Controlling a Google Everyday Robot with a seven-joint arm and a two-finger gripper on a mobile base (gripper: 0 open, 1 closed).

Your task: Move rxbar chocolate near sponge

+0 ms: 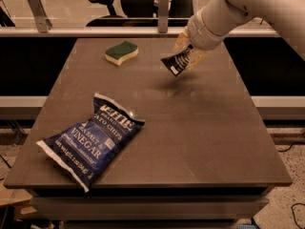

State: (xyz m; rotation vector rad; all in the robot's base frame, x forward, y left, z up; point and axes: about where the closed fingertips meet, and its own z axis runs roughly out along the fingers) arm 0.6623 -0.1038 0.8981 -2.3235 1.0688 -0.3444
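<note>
The rxbar chocolate (175,62), a small black wrapper with white lettering, hangs tilted above the table's far right part. My gripper (187,53) is shut on its upper end, coming down from the white arm at the top right. The sponge (121,52), dark green on top with a pale yellow body, lies flat near the table's far edge, to the left of the bar and apart from it.
A large dark blue chip bag (92,139) lies at the front left of the brown table (200,128). A metal rail and office chairs stand behind the table's far edge.
</note>
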